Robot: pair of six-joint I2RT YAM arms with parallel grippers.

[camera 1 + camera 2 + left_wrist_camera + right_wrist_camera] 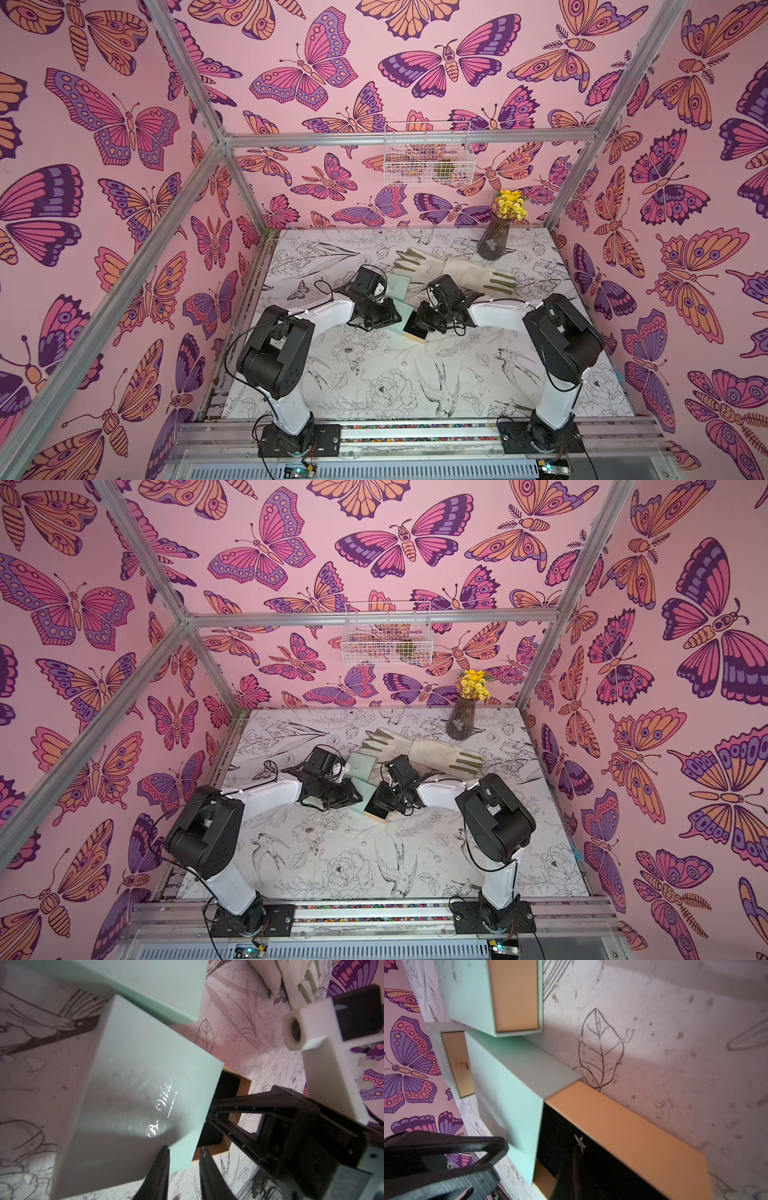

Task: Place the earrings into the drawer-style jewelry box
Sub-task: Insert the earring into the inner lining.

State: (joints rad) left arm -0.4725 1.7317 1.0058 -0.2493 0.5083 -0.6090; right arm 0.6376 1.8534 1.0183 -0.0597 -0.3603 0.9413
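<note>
The jewelry box is a mint-green sleeve (404, 315) (133, 1076) with a tan drawer (415, 332) (623, 1126) pulled partly out, showing its black lining. My left gripper (184, 1148) (394, 318) is partly open over the sleeve's near corner. My right gripper (576, 1153) (420, 322) hangs over the open drawer, shut on a small silver star-shaped earring (580, 1142) at its fingertips. In both top views the arms hide the earring.
A second mint box (398, 284) (515, 995) lies just behind the jewelry box. Behind that lie pale gloves (453, 272). A dark vase of yellow flowers (496, 239) stands at the back right. A wire basket (428, 162) hangs on the back wall.
</note>
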